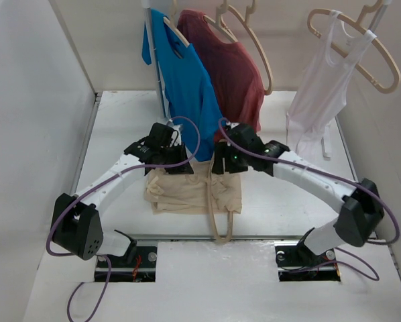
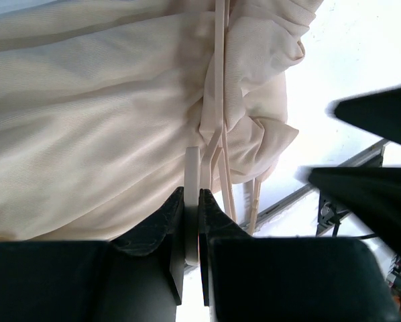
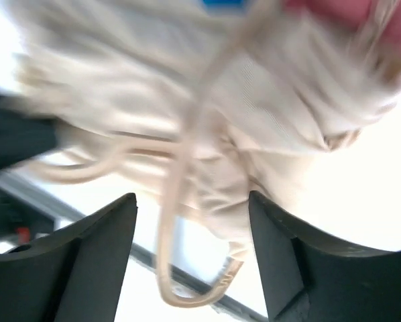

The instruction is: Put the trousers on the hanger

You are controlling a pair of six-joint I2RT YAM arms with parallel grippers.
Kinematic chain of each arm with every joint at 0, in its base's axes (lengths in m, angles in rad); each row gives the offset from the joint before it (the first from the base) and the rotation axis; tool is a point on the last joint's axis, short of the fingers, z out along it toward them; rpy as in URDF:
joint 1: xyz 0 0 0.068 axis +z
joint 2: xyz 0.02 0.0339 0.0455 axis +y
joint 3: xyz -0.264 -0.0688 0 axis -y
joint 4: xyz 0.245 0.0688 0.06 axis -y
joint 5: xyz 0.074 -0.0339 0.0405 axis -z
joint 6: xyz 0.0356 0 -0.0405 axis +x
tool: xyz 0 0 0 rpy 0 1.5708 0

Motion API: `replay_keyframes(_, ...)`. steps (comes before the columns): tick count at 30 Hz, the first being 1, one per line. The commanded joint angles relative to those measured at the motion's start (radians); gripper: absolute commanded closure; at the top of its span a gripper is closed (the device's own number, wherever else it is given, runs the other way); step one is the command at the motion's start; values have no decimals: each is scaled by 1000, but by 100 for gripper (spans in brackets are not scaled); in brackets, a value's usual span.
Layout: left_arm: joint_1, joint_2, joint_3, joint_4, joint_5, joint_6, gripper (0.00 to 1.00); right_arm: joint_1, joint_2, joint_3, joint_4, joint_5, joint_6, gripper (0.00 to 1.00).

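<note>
From the top cam, your trousers (image 1: 180,191) sit in a soft, crumpled beige heap mid-desk (image 1: 288,201). The hanger (image 1: 220,228), a thin pale wood-coloured loop, is threaded through them and pokes out toward the near edge. The left end effector (image 1: 177,164) and right end effector (image 1: 222,163) both sit at the heap's far side. On the left wrist cam, your left end effector (image 2: 192,194) is pressed together, pinching a flat pale strip of the hanger, with finely woven folds bunched around it. The right wrist cam is blurry, but the right end effector (image 3: 192,198) is spread wide, with the rounded loop dangling between its fingers.
</note>
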Motion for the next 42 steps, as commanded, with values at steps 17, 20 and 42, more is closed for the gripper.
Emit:
replay_keyframes(17, -15, -5, 85, -18, 13, 93, 100, -74, 356, 76, 370, -149, 10, 100)
replay_keyframes(20, -48, -5, 125, -9, 47, 113, 100, -74, 379, 76, 422, -160, 30, 100)
replay_keyframes(42, -79, -3, 143, 0, 39, 76, 100, -55, -16, -255, 287, -3, 130, 90)
